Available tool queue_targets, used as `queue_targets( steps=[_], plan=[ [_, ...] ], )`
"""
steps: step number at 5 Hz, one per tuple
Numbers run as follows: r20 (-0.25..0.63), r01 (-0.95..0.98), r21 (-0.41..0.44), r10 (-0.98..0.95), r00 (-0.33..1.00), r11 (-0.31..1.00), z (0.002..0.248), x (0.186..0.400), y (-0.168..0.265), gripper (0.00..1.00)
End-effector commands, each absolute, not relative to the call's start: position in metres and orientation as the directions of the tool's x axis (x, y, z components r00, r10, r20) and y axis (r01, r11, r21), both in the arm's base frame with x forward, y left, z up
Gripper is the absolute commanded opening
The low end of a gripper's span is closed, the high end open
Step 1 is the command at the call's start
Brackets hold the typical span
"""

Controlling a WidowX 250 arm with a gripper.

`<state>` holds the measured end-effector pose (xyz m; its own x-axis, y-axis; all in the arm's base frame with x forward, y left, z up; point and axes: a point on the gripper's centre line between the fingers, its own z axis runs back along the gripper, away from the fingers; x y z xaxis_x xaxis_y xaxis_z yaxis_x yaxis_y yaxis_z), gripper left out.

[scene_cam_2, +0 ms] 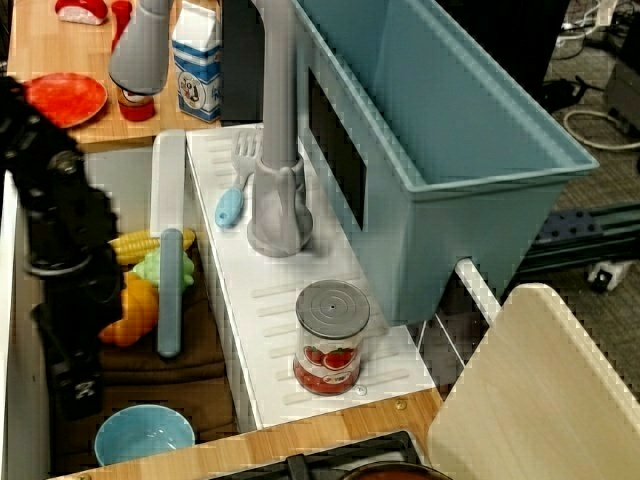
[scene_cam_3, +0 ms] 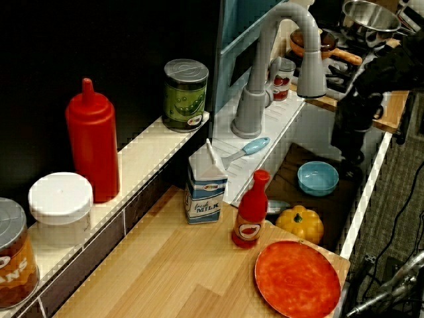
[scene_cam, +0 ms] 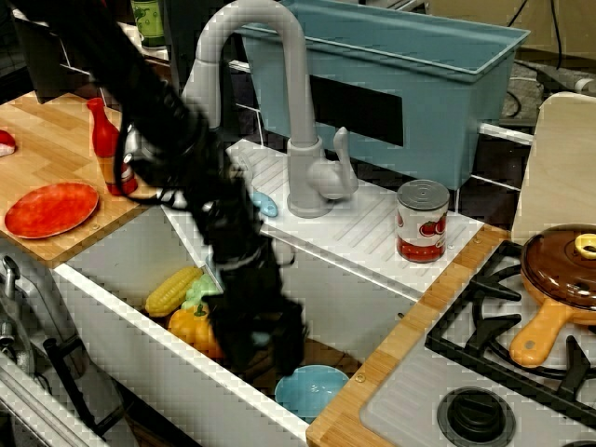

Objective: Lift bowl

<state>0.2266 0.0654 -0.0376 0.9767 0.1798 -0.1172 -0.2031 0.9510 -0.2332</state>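
Gripper (scene_cam: 270,358) of mine is down in the sink just beside the bowl (scene_cam: 310,389), but it's all dark blur so I honestly can't tell how open it is or whether it's got anything. That bowl sits upright on the brown mat (scene_cam_3: 331,205) in the sink's corner, and it looks like light, stiff, slick plastic, so I'd pinch the thin rim. Room's tight: sink wall (scene_cam: 140,345) in front, toy pumpkin (scene_cam_3: 300,223) and corn (scene_cam: 171,290) nearby
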Motion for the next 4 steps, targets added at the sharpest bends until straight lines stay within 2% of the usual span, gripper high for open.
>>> queue_targets(
  steps=[1, 4],
  plan=[
    [-0.051, -0.237, -0.212, 0.231, 0.972, 0.948, -0.046, 0.224, 0.077, 1.00],
    [-0.058, -0.300, -0.203, 0.294, 0.954, 0.932, -0.070, 0.257, 0.077, 1.00]
  ],
)
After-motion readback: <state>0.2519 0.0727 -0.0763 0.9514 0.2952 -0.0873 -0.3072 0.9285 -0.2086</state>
